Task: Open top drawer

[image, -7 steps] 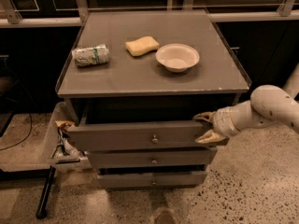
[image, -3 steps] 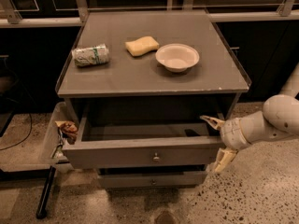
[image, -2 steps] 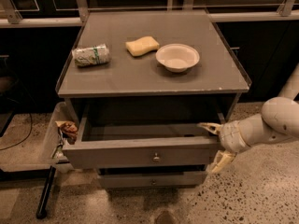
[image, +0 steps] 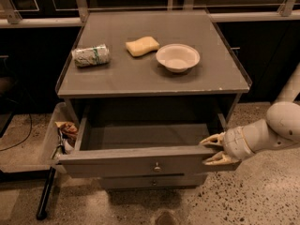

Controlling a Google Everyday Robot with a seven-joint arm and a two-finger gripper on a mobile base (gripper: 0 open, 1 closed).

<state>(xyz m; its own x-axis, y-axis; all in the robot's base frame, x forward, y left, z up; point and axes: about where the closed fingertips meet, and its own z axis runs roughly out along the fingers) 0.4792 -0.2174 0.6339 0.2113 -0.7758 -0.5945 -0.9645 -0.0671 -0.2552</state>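
The top drawer point(image: 140, 161) is pulled well out of the grey cabinet. Its flat grey front has a small round knob point(image: 157, 167) at centre, and its grey box inside looks bare. My gripper point(image: 213, 150) is at the right end of the drawer front. One pale finger point(image: 212, 140) is behind the panel's top edge and the other lies on its front face, so the gripper straddles the panel's end. A narrower drawer front point(image: 152, 182) shows just below it.
On the cabinet top point(image: 220, 74) lie a crushed can point(image: 91, 55), a yellow sponge point(image: 142, 46) and a white bowl point(image: 177, 57). A side bin point(image: 47, 144) with wrappers hangs at the cabinet's left. A dark pole point(image: 47, 193) leans on the speckled floor.
The top drawer went from partly open to pulled far out. My gripper moved toward the camera with its right end, and its fingers now sit closer together than a second ago.
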